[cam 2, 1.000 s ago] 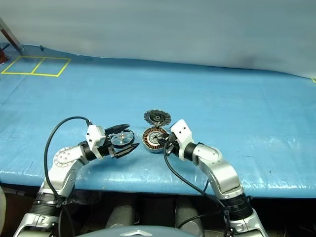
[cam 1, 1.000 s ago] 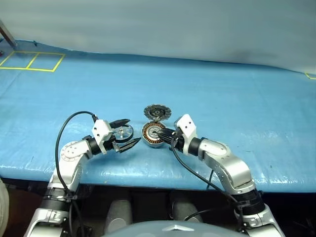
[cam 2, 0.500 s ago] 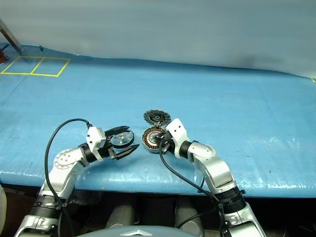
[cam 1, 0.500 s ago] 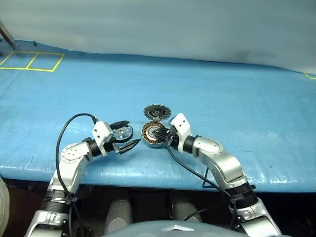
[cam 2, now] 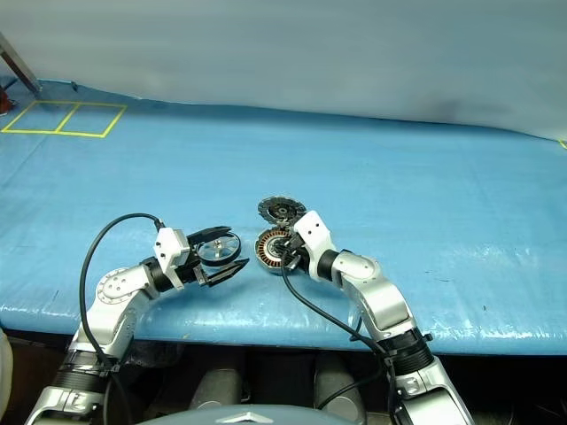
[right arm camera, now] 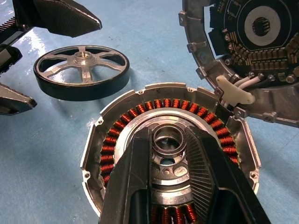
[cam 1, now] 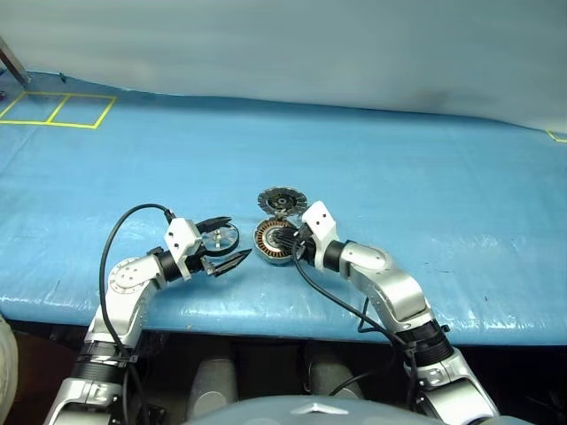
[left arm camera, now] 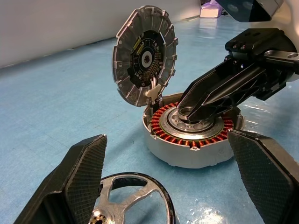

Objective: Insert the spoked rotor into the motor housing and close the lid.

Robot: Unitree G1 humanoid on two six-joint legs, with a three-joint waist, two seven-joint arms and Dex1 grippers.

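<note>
The left hand (cam 1: 223, 241) is held wide apart, its two fingers set either side of the rotor (cam 1: 220, 236), which lies flat on the blue surface (cam 1: 399, 177) and is not yet gripped. From that hand the housing (cam 1: 275, 242) is found at about 3 o'clock in the head views, just beside the rotor with a narrow strip of surface between them. The rotor has no long axis; its hub faces up, so a lift, a short carry toward 3 o'clock and a level lowering onto the hub are judged to be needed.

The right hand (right arm camera: 169, 140) is nearly together, its tips clamped on the raised hub ring of the housing, and so occupies the very spot where the rotor must seat. The lid (cam 1: 281, 201) stands tilted open at 12 o'clock of the housing, joined at its rim. The left hand is the nearer to the rotor. The surface's near edge lies close at 6 o'clock; open room is left at 9 and 12 o'clock.
</note>
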